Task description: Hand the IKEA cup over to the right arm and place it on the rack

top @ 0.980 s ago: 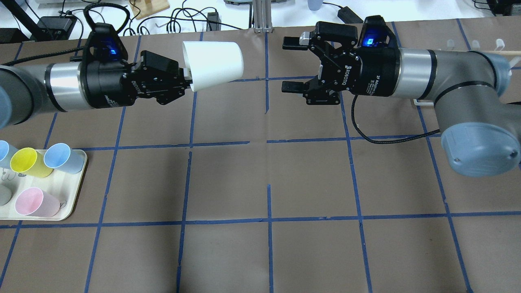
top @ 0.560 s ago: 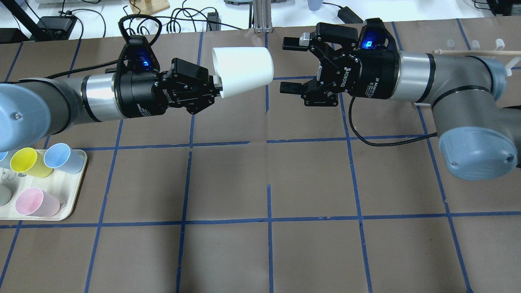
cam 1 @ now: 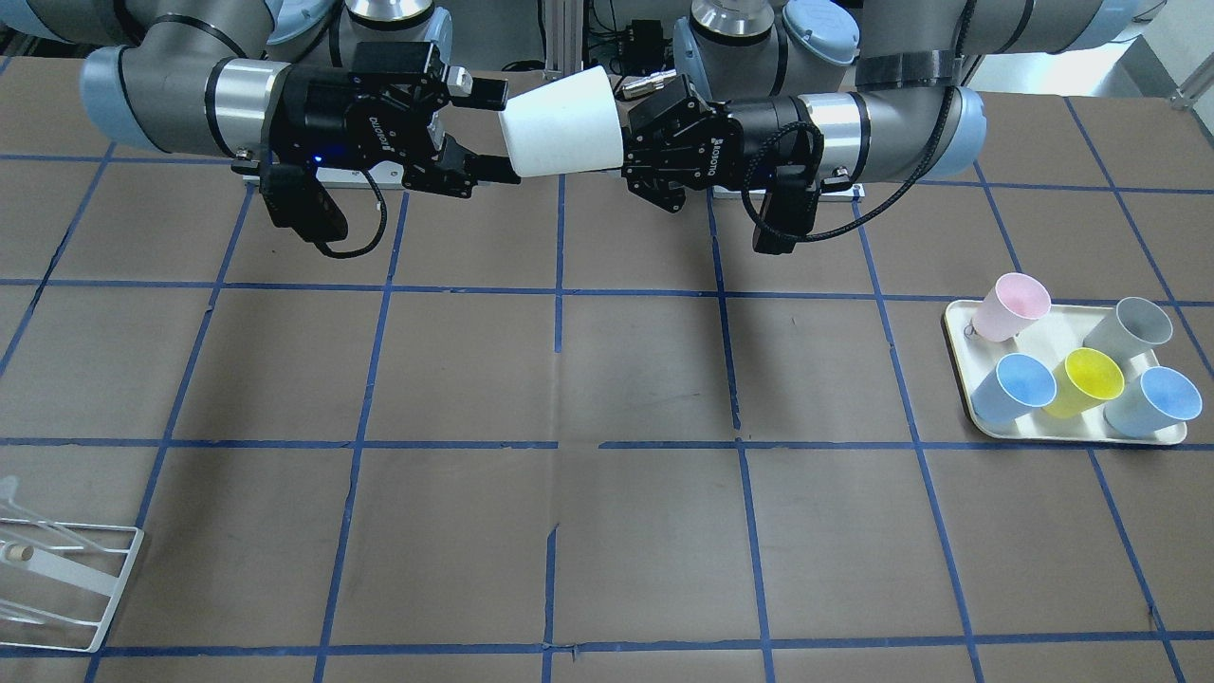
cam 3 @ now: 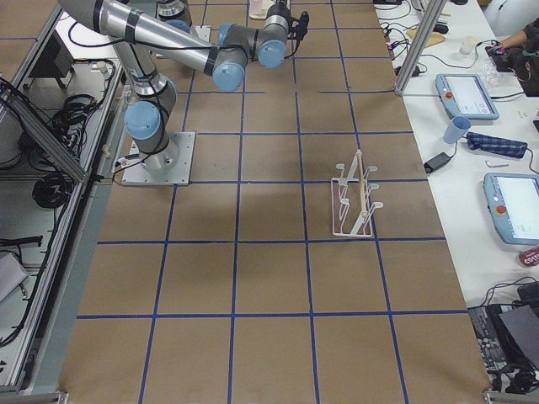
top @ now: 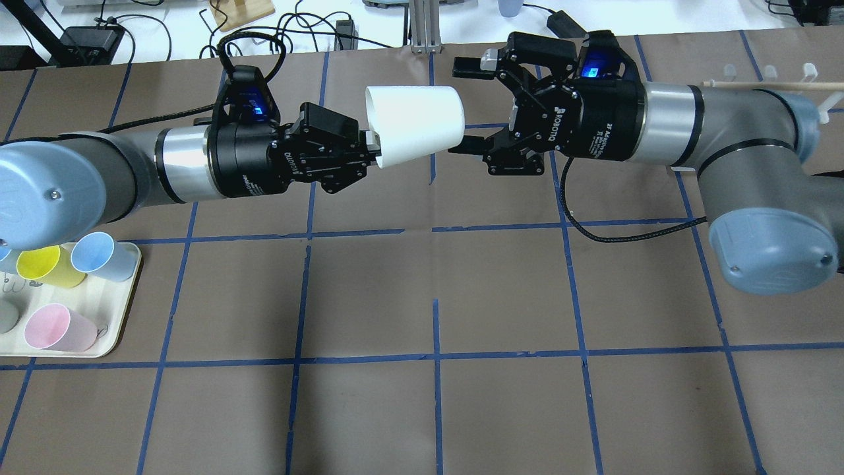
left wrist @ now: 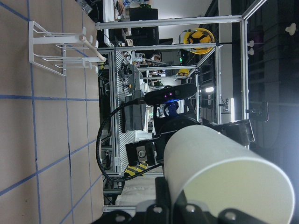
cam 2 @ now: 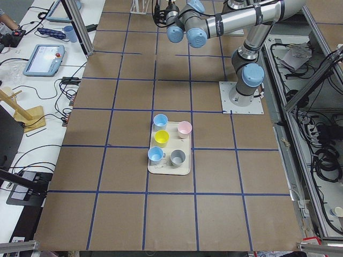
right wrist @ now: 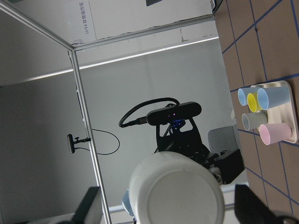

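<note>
- left gripper (top: pixel 371 141) was clenched on the rim of the cup (top: pixel 415 122)
- cup was held sideways in the air over the table (top: pixel 435 297), base toward the right arm (top: pixel 672 122)
- right gripper (top: pixel 453 107) was spread wide, fingers (top: pixel 469 66) either side of the cup's base end, not clamped
- rack (cam 3: pixel 355 200) stood on the table well apart, on the right arm's side
- tray (cam 1: pixel 956 327) of coloured cups (cam 1: pixel 1091 379) sat on the left arm's side

Two arms (cam 1: pixel 180 90), one IKEA cup (cam 1: pixel 560 133), five coloured cups (cam 1: pixel 1086 379), one tray (cam 1: pixel 1062 323), one rack (cam 3: pixel 355 206)
</note>
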{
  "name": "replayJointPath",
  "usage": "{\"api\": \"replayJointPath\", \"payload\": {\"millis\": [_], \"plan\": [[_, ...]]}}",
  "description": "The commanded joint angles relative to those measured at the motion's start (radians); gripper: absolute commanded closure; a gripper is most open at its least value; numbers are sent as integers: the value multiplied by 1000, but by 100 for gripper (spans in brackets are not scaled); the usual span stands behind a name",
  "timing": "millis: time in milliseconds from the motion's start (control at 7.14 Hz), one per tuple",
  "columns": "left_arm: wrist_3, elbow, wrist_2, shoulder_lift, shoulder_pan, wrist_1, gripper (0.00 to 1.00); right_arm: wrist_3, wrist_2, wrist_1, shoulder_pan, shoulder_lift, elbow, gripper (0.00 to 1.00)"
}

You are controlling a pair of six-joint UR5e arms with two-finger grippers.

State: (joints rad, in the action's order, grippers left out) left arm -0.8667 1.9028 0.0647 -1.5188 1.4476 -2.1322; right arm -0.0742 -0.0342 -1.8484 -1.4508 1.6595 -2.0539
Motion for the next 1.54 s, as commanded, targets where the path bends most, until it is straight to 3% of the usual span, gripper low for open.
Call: {"api": "replayJointPath", "payload": {"millis": [0, 140, 420, 700, 840, 1120, 1260, 1400], "plan": [[2, -1, 0, -9, 5, 1, 100, -21, 2, 0, -13, 3, -2, 0], [2, -1, 0, -9, 5, 1, 100, -25, 2, 0, -11, 2, -2, 10], [2, -1, 0, -9, 5, 1, 100, -26, 0, -2, -11, 2, -2, 41], [2, -1, 0, -9, 5, 1, 100, -26, 0, -2, -11, 2, -2, 53], [32, -2, 3, -9, 5, 3, 35, -26, 0, -2, -8, 2, 0, 58], [37, -4, 3, -9, 5, 5, 40, -26, 0, -3, -6, 2, 5, 63], [37, -5, 3, -9, 5, 5, 32, -26, 0, -3, -5, 0, 9, 66], [67, -11, 4, -9, 4, 6, 14, -26, 2, -2, -3, -3, 8, 66]]}}
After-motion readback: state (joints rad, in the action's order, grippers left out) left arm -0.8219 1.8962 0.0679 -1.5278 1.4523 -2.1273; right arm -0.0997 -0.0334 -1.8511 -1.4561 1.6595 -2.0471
